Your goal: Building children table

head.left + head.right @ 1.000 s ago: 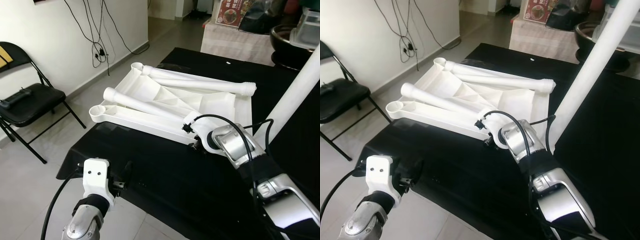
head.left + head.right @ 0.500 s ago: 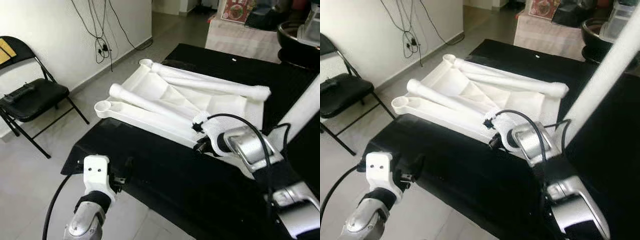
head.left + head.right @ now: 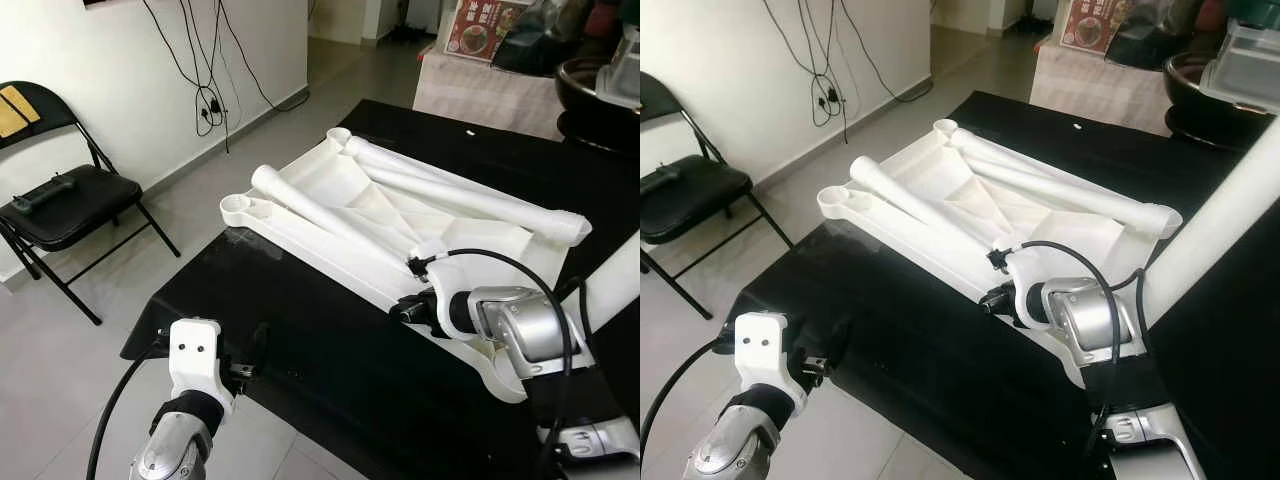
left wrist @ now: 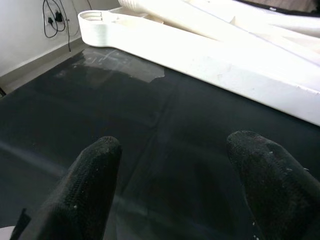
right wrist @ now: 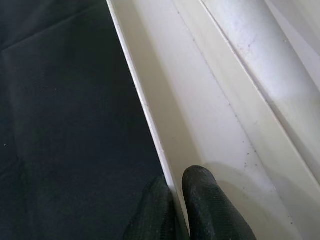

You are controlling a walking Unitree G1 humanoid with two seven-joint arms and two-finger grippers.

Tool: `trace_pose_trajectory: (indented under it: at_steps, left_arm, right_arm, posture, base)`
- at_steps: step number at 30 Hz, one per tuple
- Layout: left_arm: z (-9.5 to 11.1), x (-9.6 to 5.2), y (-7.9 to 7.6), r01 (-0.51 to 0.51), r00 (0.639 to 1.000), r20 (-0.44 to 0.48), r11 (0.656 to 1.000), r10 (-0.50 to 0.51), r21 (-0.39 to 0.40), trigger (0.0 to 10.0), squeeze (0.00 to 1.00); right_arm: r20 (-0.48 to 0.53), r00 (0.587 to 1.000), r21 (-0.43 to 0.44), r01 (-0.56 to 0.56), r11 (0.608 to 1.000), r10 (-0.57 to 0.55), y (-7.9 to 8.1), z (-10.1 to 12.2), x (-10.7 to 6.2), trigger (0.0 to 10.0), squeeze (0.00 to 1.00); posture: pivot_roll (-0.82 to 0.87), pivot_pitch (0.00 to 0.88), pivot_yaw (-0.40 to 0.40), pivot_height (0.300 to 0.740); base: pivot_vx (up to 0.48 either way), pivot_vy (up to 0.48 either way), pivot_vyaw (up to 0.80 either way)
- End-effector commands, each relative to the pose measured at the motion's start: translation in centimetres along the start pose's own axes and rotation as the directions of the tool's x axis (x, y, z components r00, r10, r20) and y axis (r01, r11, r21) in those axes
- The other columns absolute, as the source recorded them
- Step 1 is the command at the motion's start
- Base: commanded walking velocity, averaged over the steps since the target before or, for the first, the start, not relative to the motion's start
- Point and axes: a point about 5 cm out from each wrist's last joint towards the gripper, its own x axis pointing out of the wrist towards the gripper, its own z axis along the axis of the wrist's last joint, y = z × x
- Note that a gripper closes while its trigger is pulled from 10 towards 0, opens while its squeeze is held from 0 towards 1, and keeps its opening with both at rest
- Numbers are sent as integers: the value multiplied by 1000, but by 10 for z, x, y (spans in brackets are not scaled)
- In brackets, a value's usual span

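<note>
A white plastic children's tabletop (image 3: 340, 190), turned underside up with round leg sockets at its corners, is lying on a black cloth-covered table (image 3: 300, 320), stretching from about ten o'clock toward three o'clock in the head views. Three white plastic tube legs are resting loose inside it: one short leg (image 3: 320, 208) running along the near side and two long legs (image 3: 470, 195) lying across the far side. A fourth white tube (image 3: 1215, 225) is standing tilted at roughly three o'clock, near the tabletop's right end.

The right gripper (image 5: 177, 207) is sitting at the tabletop's near rim, around four o'clock from its middle. Its two black fingers (image 5: 202, 200) are pinching the thin rim wall (image 5: 150, 120), one finger on the cloth side and one inside the tray. The silver right wrist (image 3: 510, 325) with its looping black cable is hanging over the same edge.

The left gripper (image 4: 175, 165) is hovering low over the bare black cloth at about seven o'clock, well apart from the tabletop, with its jaws spread wide and holding nothing.

A black folding chair (image 3: 60, 200) is standing on the grey tiled floor at nine o'clock, beside the white wall with dangling black cables (image 3: 205, 60).
</note>
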Motion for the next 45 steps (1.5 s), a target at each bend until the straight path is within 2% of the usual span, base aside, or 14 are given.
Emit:
trace_pose_trajectory:
  at_steps: [1, 8, 18, 45]
  left_arm:
    - [-4, -1, 0, 3, 1000, -22, 1000, -3, -9, 10000, 0]
    - [-4, -1, 2, 1, 1000, -23, 1000, -1, -4, 10000, 0]
    - [-4, 0, 1, 1, 1000, -22, 1000, -2, -9, 10000, 0]
    - [-4, 0, 3, 5, 1000, -22, 1000, -5, -6, 10000, 0]
  right_arm:
    - [7, 1000, 44, 19, 999, -20, -6, -5, -6, 10000, 0]
    - [9, 1000, 50, -3, 999, 2, 3, -8, -7, 10000, 0]
    - [-30, 997, 9, -66, 998, 66, 12, -9, -12, 10000, 0]
    - [-17, 988, -51, -153, 987, 152, 18, -4, -23, 10000, 0]
  posture:
    - [-56, 125, -40, 740]
    - [-45, 115, -37, 740]
    - [-46, 118, -47, 740]
    - [-41, 117, -40, 740]
  base:
    - [0, 0, -738]
    - [0, 0, -746]
    - [0, 0, -749]
    - [0, 0, -749]
